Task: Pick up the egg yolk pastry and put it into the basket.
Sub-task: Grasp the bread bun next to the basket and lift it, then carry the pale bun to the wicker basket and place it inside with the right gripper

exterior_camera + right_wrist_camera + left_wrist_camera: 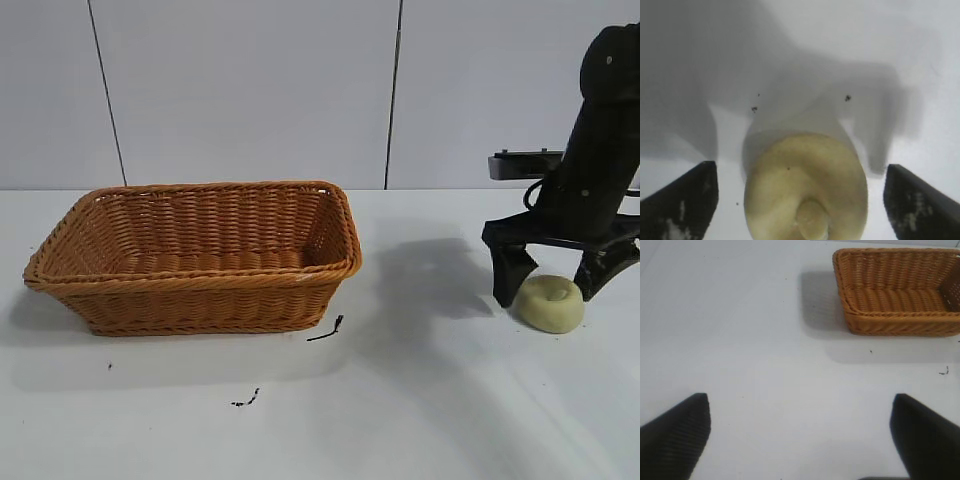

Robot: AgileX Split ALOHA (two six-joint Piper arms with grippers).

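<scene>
Pastry: the egg yolk pastry [550,302] lies on the white table [420,400], well to the right of the basket [200,258].
Right gripper: the right gripper [553,283] is low over the pastry, fingers spread, one on each side of it, neither clearly touching.
Right wrist view: shows the pastry [806,189] between the two dark fingertips [682,200], with a gap on both sides, and its small centre bump.
Left gripper: seen only in the left wrist view, the left gripper [800,432] is spread wide over bare table, with the basket [900,322] far off.
Exterior and left wrist views: small dark specks [326,330] on the table just in front of the basket.
</scene>
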